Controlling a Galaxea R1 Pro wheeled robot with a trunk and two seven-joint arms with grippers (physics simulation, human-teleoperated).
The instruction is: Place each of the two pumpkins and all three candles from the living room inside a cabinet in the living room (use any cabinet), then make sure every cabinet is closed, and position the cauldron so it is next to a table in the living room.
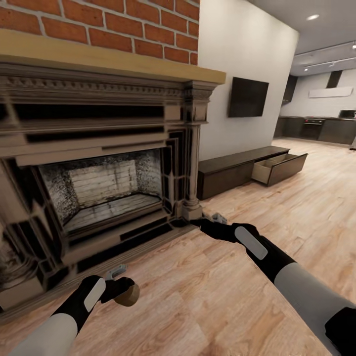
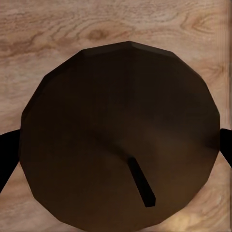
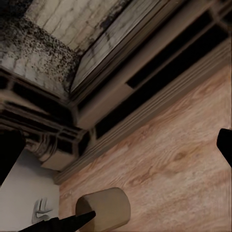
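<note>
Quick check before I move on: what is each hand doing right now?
Left hand: closed on a short beige-tan cylindrical candle.
Right hand: open, holding nothing, above the wooden floor.

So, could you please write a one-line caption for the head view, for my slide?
Left gripper holds a candle before the brick fireplace; the cabinet beyond has one drawer open.

Red-brown brick wall w/ pale mortar lines is seen above a tan wood mantel. Fireplace surround is rendered in dark brown and beige bands; firebox bricks are off-white, speckled black w/ soot. Floor is shown in light honey wood grain. Candle is tan, its top dark brown w/ black wick. Cabinet is dark brown.
</note>
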